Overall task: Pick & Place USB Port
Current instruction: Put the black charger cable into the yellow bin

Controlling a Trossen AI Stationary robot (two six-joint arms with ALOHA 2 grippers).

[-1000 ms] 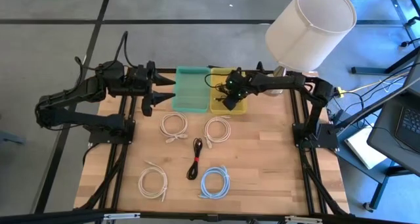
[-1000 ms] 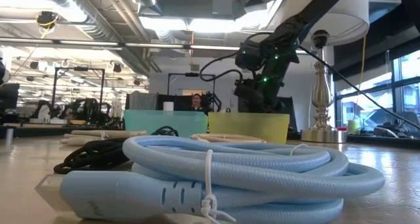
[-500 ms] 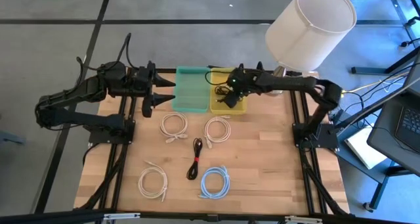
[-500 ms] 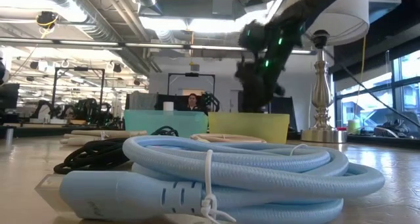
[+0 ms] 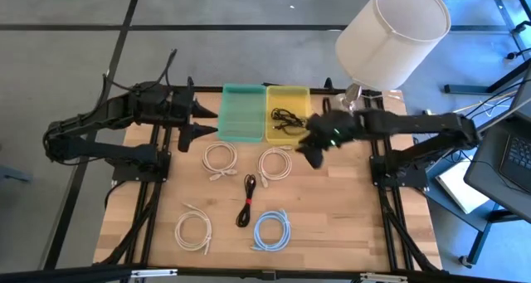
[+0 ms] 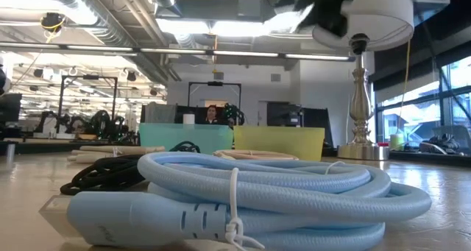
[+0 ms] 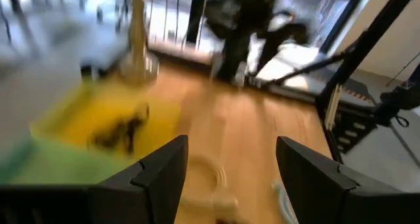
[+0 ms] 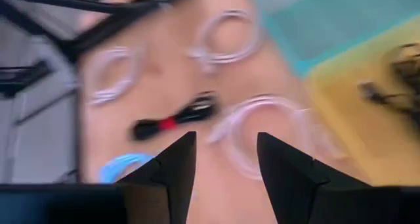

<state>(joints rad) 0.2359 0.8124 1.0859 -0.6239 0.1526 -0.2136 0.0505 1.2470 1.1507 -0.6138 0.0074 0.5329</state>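
A black cable (image 5: 286,117) lies loose inside the yellow tray (image 5: 300,135), next to the green tray (image 5: 242,111) at the table's far edge; the right wrist view shows the black cable (image 8: 401,69) too. My right gripper (image 5: 313,156) hangs open above the wood just near of the yellow tray, over the white coil (image 5: 275,163), with nothing between its fingers (image 8: 172,168). My left gripper (image 5: 209,119) is moving, open, beside the green tray's left side, empty in its wrist view (image 7: 230,178).
On the table lie two more white coils (image 5: 220,158) (image 5: 192,231), a black cable bundle with a red tie (image 5: 246,200) and a light blue coil (image 5: 271,231). A lamp with a white shade (image 5: 394,30) stands at the far right corner.
My right gripper has risen out of the yellow tray and swung quickly toward the table's near edge, leaving the low view through its top. The black cable stays behind in the yellow tray.
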